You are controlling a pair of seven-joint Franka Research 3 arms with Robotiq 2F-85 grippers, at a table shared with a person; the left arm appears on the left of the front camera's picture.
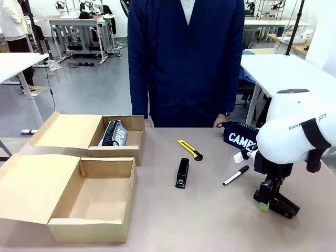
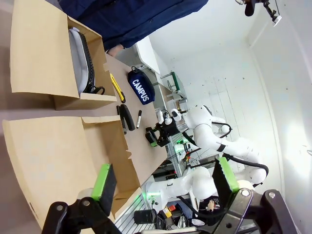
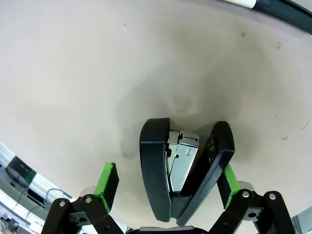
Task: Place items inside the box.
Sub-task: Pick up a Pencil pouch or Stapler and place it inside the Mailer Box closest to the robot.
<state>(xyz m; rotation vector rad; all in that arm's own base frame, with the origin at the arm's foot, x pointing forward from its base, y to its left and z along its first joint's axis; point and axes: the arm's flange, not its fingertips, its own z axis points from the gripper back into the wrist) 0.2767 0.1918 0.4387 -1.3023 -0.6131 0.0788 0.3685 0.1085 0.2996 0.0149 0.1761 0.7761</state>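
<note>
We see the right gripper [image 3: 167,170] straddling a black stapler [image 3: 155,175] on the worktop [image 3: 73,73], jaws apart: one pad touches it, the other stands clear. The left gripper [image 2: 163,168] hangs wide apart, holding nothing. The grey zip pouch [image 1: 113,133] lies in the far box [image 1: 113,153]. The second stapler [image 1: 182,172], yellow utility knife [image 1: 190,149], marker [image 1: 235,176] and navy pencil case [image 1: 239,137] lie on the worktop, outside the near box [image 1: 86,231]

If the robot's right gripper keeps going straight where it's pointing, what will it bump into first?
Most likely the black stapler. It lies on the table, between the fingers of the right gripper, which points down at it. The tabletop comes right after.
</note>
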